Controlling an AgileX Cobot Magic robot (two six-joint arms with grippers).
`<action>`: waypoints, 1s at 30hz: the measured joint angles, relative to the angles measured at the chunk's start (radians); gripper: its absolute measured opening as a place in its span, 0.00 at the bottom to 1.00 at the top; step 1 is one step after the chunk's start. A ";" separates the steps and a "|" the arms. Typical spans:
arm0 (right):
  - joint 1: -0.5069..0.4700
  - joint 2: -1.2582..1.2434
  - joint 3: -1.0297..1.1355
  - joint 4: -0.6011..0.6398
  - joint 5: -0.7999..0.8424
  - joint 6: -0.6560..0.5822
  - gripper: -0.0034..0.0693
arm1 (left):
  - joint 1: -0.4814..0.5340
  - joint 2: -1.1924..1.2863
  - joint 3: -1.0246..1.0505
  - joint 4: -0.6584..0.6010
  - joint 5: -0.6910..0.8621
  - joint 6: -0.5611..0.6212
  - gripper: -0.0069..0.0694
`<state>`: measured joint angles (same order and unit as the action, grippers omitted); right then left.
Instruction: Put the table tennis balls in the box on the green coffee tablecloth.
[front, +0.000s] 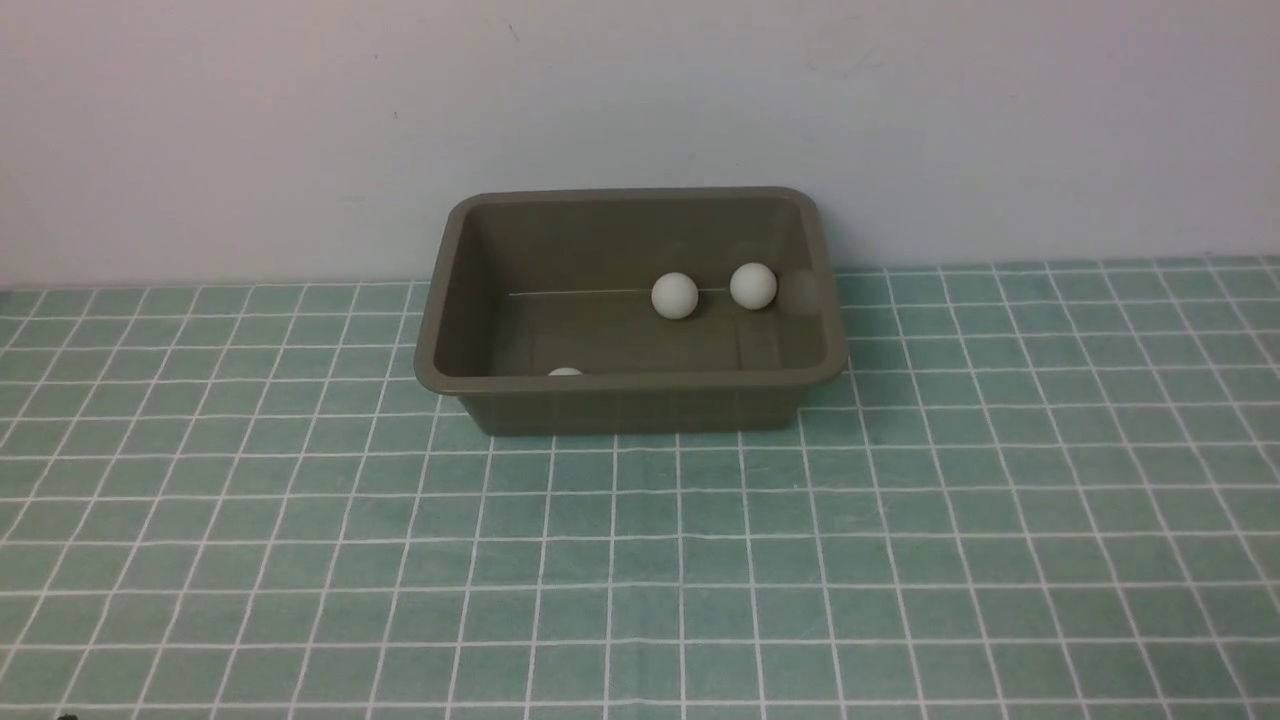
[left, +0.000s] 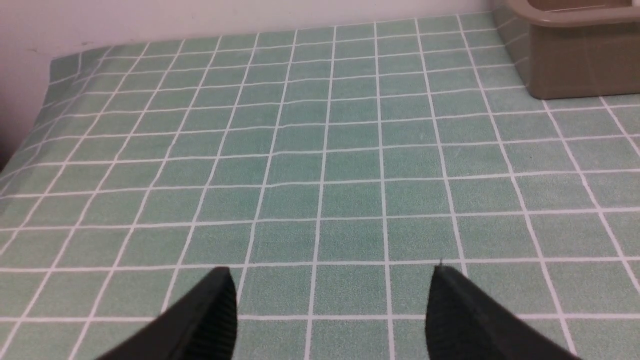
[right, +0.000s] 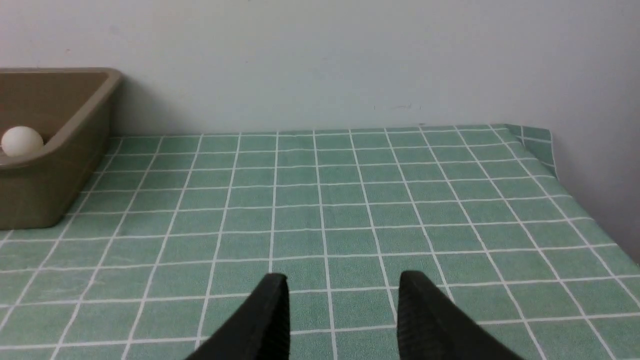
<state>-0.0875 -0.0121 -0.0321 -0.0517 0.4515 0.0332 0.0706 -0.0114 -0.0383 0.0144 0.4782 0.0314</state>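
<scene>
The table tennis balls (front: 675, 296) lie in the box (front: 628, 398): two near its far wall toward 2 o'clock, a third just peeking over the near rim at 7 o'clock. None shows on the green coffee tablecloth (front: 640, 560). The box sits at 12 o'clock against the wall, long axis running 9 to 3, mouth up. The left gripper (left: 330, 310) hangs with jaws spread and empty; the right gripper (right: 345, 315) has its jaws about half open, holding nothing. Judging by this, only a check for stray balls remains, best made without nudging the box
</scene>
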 joint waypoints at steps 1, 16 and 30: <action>0.000 0.000 0.006 0.002 0.004 0.000 0.44 | 0.000 0.000 0.000 0.000 0.000 0.000 0.69; 0.000 0.000 0.048 0.025 -0.030 0.000 0.44 | 0.000 0.000 0.000 0.000 0.000 0.000 0.69; 0.000 0.000 0.049 0.025 -0.037 0.000 0.44 | 0.000 0.000 0.000 0.000 0.000 0.000 0.69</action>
<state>-0.0875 -0.0121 0.0167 -0.0266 0.4141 0.0332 0.0706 -0.0114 -0.0383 0.0144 0.4782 0.0314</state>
